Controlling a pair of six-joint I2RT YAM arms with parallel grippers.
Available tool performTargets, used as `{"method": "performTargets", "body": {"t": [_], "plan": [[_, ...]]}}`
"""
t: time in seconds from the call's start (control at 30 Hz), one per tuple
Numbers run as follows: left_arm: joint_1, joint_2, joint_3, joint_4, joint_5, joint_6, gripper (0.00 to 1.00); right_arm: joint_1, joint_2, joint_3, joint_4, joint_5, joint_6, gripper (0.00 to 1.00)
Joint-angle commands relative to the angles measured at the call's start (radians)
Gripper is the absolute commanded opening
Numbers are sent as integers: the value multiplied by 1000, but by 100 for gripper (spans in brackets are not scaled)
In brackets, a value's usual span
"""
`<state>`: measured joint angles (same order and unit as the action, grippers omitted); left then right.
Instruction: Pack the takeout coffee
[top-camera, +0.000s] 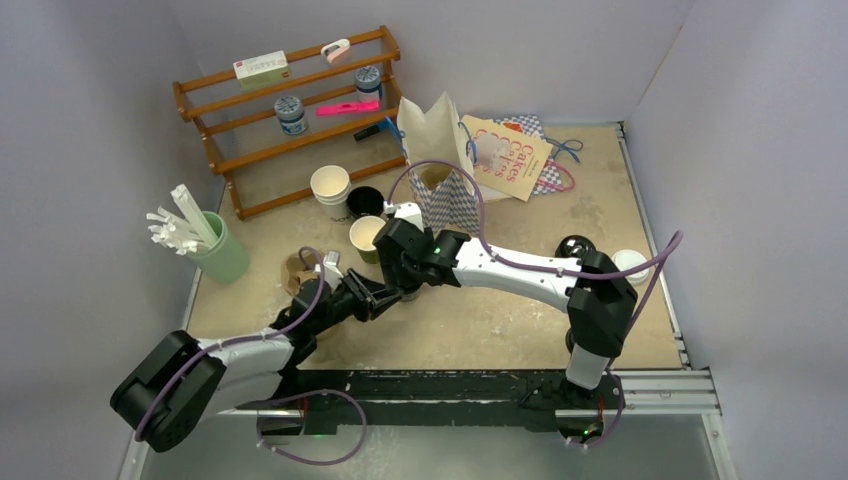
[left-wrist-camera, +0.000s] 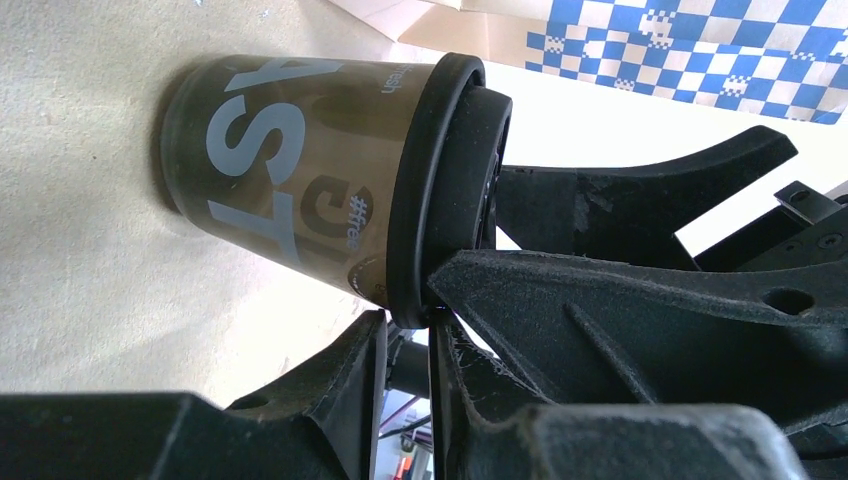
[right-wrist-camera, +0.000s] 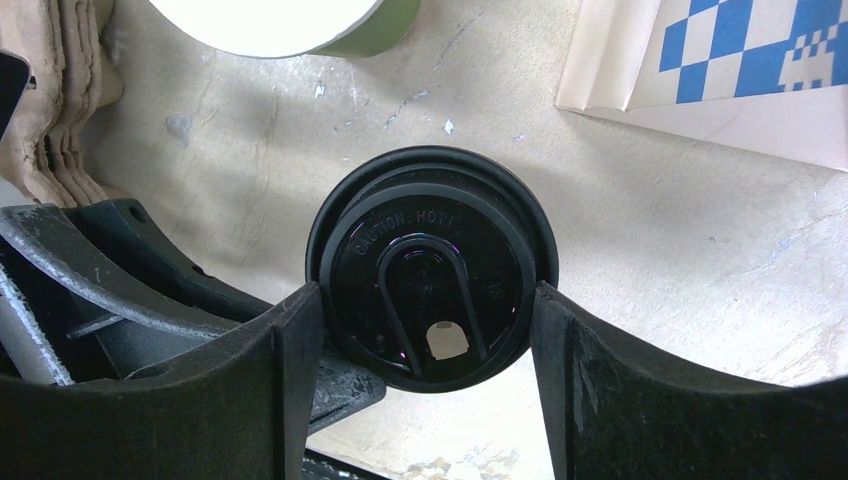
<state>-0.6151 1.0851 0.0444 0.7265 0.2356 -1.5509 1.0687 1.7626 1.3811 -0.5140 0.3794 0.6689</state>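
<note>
Coffee cup (left-wrist-camera: 290, 190): right tool (right-wrist-camera: 425, 320) clamps its lid (right-wrist-camera: 430, 250), likely for lifting. Left tool (left-wrist-camera: 408, 335), narrowed and empty, seems to steady it.

We get bright, even light from above in the top view, with only soft shadows on the table (top-camera: 480, 335). From the left wrist, that surface beside the checkered bag (left-wrist-camera: 700, 50) burns out white (detail lost); from the right wrist, the glossy lid (right-wrist-camera: 430, 270) carries faint purple glare.
</note>
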Motion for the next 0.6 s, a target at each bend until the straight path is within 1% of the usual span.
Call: {"method": "performTargets", "body": {"t": [0.0,0.57], "plan": [[0,68,-98,-117,5,29,22,-3,86,-81,-178,33,-29,52],[7,107,-174,-127,42,-30,20,13,113,-74,-215,64,-28,51]]}}
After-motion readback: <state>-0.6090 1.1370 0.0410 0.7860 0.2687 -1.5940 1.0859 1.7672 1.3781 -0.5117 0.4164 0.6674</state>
